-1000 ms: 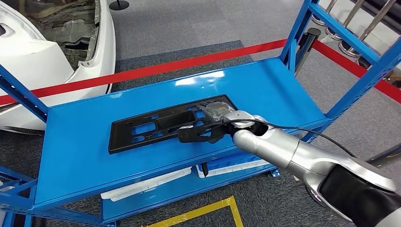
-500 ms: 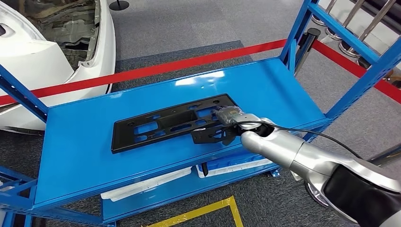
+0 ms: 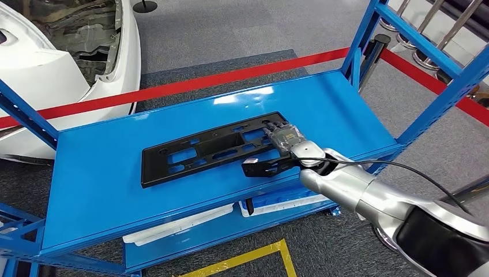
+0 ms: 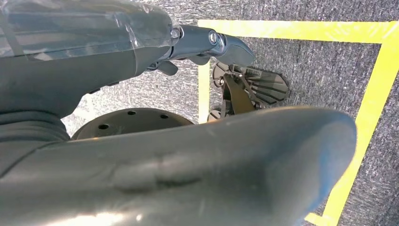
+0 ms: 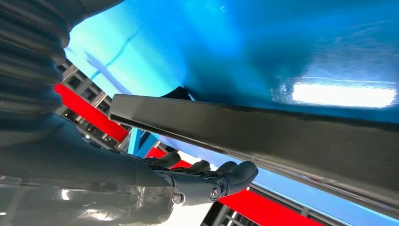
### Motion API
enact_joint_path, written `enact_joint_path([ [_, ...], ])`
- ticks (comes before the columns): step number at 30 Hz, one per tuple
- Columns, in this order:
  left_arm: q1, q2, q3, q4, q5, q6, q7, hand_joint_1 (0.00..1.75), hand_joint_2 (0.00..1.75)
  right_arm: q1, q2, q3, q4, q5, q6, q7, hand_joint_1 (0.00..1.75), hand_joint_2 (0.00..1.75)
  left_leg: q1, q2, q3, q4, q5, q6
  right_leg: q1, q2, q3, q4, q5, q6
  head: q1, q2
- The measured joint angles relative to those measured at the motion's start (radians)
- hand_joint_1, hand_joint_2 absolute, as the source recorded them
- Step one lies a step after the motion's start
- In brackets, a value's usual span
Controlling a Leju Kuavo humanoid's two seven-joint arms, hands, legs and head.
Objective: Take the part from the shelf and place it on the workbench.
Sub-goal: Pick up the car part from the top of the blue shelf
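A long black plastic part (image 3: pixel 207 151) with several cut-outs lies flat on the blue shelf's top board (image 3: pixel 98 184). My right hand (image 3: pixel 279 147) is open at the part's right end, fingers over its top and thumb along its near edge. In the right wrist view the part's edge (image 5: pixel 282 136) runs across between the thumb side and the dark fingers (image 5: pixel 221 176) of my right hand (image 5: pixel 188 181). My left hand (image 4: pixel 141 94) hangs above grey floor and holds nothing, one dark finger (image 4: pixel 221 42) stretched out apart from the thumb.
Blue shelf uprights (image 3: pixel 444 98) stand at the right, another (image 3: pixel 26 115) at the left. A red barrier tape (image 3: pixel 190 85) runs behind the shelf, with a white car body (image 3: pixel 63 63) beyond it. White parts (image 3: pixel 173 228) lie on the lower board. Yellow tape (image 3: pixel 254 257) marks the floor.
My right hand has moved to the right, and the black part has slid to the right with it.
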Motion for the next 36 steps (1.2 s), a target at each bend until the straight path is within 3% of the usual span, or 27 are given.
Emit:
enact_joint_path([
  [20, 0.0, 0.0, 0.0, 0.0, 0.008, -0.006, -0.022, 0.0, 0.0, 0.025, 0.004, -0.091, -0.005, 0.196, -0.065, -0.069, 0.0, 1.75, 0.0, 0.0, 0.0, 0.0, 0.0, 0.0, 0.0, 0.0, 0.0, 0.0, 0.0, 0.0, 0.0, 0.0],
  [29, 0.0, 0.0, 0.0, 0.0, 0.01, 0.004, -0.024, 0.0, 0.0, 0.032, 0.019, -0.131, -0.006, 0.255, -0.212, -0.109, 0.0, 1.75, 0.0, 0.0, 0.0, 0.0, 0.0, 0.0, 0.0, 0.0, 0.0, 0.0, 0.0, 0.0, 0.0, 0.0],
  [36, 0.0, 0.0, 0.0, 0.0, 0.01, 0.005, -0.029, 0.0, 0.0, 0.059, 0.021, -0.177, -0.005, 0.253, -0.242, -0.108, 0.0, 1.75, 0.0, 0.0, 0.0, 0.0, 0.0, 0.0, 0.0, 0.0, 0.0, 0.0, 0.0, 0.0, 0.0, 0.0],
])
